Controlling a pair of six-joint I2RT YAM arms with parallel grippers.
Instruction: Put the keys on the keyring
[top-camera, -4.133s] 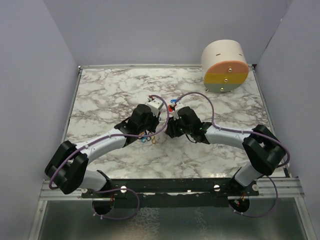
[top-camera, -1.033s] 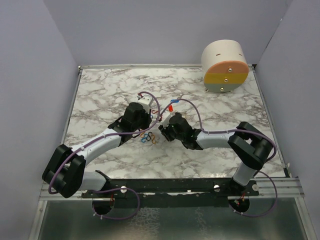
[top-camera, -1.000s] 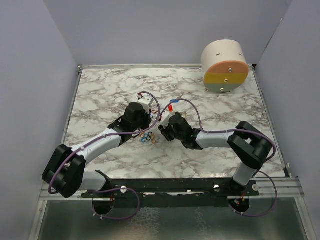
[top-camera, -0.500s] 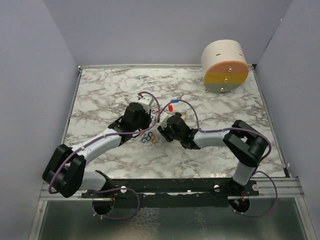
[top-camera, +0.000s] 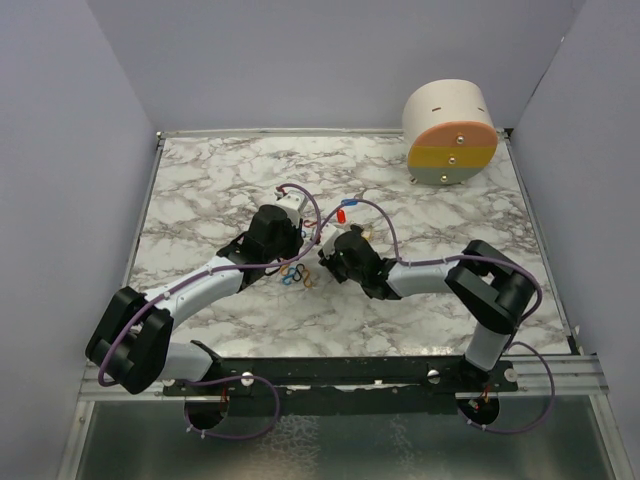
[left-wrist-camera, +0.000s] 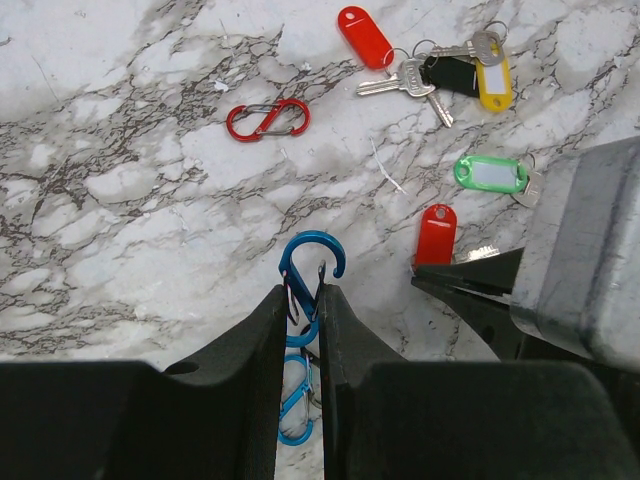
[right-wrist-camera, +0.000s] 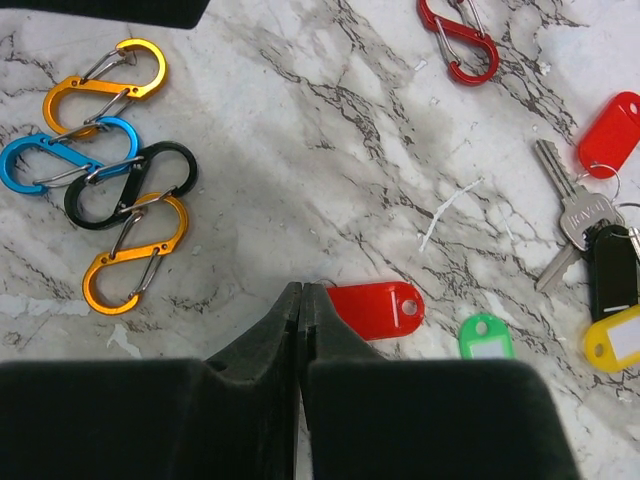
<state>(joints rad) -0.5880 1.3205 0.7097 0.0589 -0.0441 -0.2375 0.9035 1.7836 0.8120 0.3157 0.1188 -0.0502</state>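
1. Your left fingers are clamped on a blue carabiner, holding it on edge with the gate end poking out past the tips. A second blue one lies on the tabletop below it.
2. The rest of the keyring (orange, blue, black and orange clips chained together) lies flat on the tabletop near your right fingers. Nothing is touching it.
3. Those right fingers are squeezed fully together, tips right at the ring end of the red-tagged key. I can't tell if they've caught the little ring or just pinched air beside it.
4. The key bunch with red, black and yellow tags and the green-tagged key lie loose further out. A lone red carabiner lies off on its own.
5. To me this looks like the pick-up of the first key, with no key on a clip yet. Next I'd lift gently and check the tag comes along. If it does, line its ring up with the blue carabiner's gate and push in. That ring is tiny, so go slow.
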